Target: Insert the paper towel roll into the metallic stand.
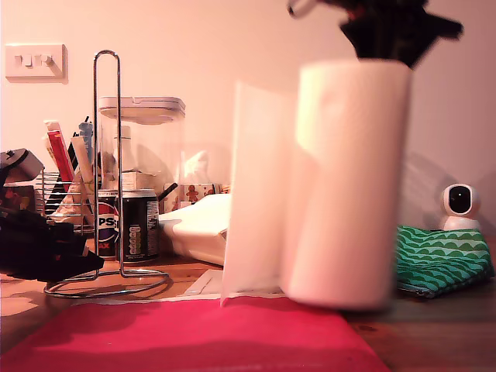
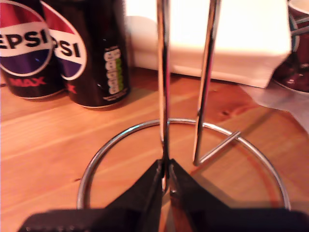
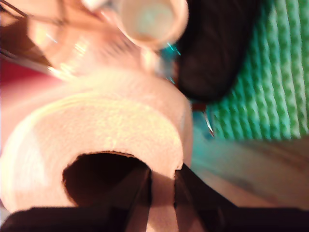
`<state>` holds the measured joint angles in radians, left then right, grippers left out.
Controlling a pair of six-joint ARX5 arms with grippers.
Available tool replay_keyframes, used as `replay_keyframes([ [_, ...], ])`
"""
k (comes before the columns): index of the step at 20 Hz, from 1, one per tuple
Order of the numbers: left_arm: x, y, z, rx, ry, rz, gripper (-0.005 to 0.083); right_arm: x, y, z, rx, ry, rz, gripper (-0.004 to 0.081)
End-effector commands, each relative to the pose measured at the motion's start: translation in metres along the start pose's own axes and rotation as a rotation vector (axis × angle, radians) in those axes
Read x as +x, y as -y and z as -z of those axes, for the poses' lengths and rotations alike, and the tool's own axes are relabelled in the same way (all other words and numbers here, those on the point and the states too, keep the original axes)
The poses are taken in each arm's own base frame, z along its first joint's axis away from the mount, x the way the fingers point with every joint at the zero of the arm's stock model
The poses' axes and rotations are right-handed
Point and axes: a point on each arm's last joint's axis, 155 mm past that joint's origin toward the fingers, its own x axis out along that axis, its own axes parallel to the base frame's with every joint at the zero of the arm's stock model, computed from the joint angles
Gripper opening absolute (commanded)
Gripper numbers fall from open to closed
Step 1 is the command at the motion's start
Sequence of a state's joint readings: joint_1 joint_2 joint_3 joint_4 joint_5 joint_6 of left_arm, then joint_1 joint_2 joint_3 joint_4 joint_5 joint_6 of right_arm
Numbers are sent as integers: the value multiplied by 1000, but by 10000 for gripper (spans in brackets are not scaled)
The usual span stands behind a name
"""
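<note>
The paper towel roll [image 1: 345, 186] stands tall and blurred towards the exterior view's right, with its loose sheet [image 1: 260, 194] hanging on the side nearer the stand. My second gripper [image 1: 387, 46] comes down from above and is shut on the roll's top wall [image 3: 96, 130], one finger inside the dark core. The metallic stand [image 1: 118, 155] stands upright at the exterior view's left, its ring base [image 2: 125, 133] flat on the wooden table. My first gripper [image 2: 167, 181] is shut on one upright wire [image 2: 163, 72] just above the base, and shows as a black shape [image 1: 77, 260].
Two Pepsi cans [image 1: 116, 225] and a clear lidded container [image 1: 143, 139] stand just behind the stand. A dark utensil rack [image 1: 62, 194] is at the far left of the exterior view. A white bag [image 1: 198, 229], green cloth [image 1: 442, 260], small white camera [image 1: 459, 203] and red mat [image 1: 194, 337] surround the roll.
</note>
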<state>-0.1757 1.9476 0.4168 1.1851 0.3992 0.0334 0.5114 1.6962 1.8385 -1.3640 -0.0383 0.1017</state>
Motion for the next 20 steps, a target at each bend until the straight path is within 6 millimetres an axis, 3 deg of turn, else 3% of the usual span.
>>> replay_keyframes([
  [1,1,10,5,0,-14,51,-20,-13,-7,-8,-11,46,-13,-11],
  [5,2,25,21,1,-76,101,-20,-38,-14,-24,-24,130,-27,-11],
  [10,4,44,32,28,-119,147,-20,-87,-19,-45,-31,283,-49,-11],
  [14,5,55,34,53,-126,173,-20,-132,-39,-61,-55,408,-150,-11],
  [20,4,65,46,83,-168,201,-20,-186,-68,-68,-90,541,-279,-11],
])
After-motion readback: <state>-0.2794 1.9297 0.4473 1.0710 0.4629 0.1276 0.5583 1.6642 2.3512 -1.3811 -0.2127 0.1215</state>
